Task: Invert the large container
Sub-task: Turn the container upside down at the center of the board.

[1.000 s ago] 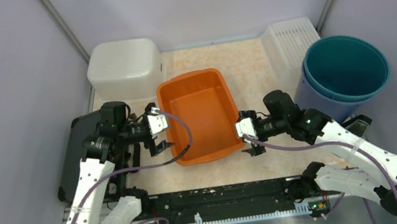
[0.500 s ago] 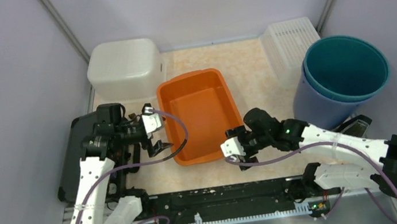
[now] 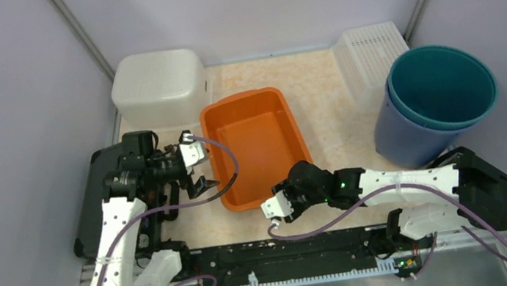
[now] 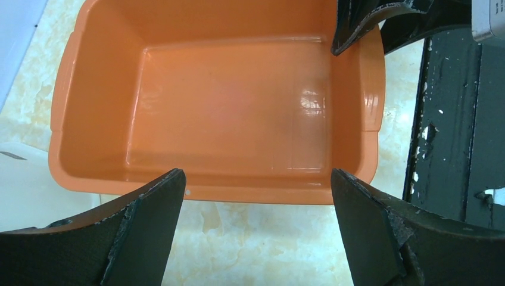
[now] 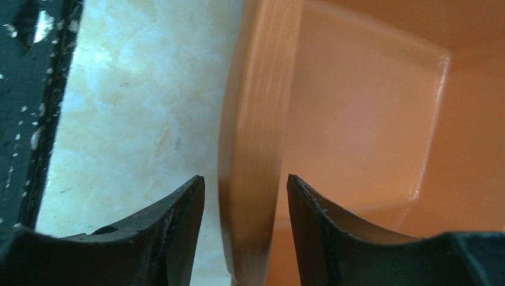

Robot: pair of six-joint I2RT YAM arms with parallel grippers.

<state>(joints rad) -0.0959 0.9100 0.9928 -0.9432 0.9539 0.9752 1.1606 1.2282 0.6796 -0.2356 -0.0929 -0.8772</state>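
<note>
On table (image 3: 317,83), centre, upright, mouth up: large orange container (image 3: 254,143). Astride its near edge: right gripper (image 5: 244,179), jaws partly apart, one finger inside, one outside; cannot tell whether clamped. Just left of container: left gripper (image 4: 256,174), spread wide, holding nothing.

Legible text, labels, brands, numbers, signs: none in any view; a silvery plate (image 4: 489,21) at the left wrist view's upper right corner perhaps bears tiny marks, too blurred to read.
</note>
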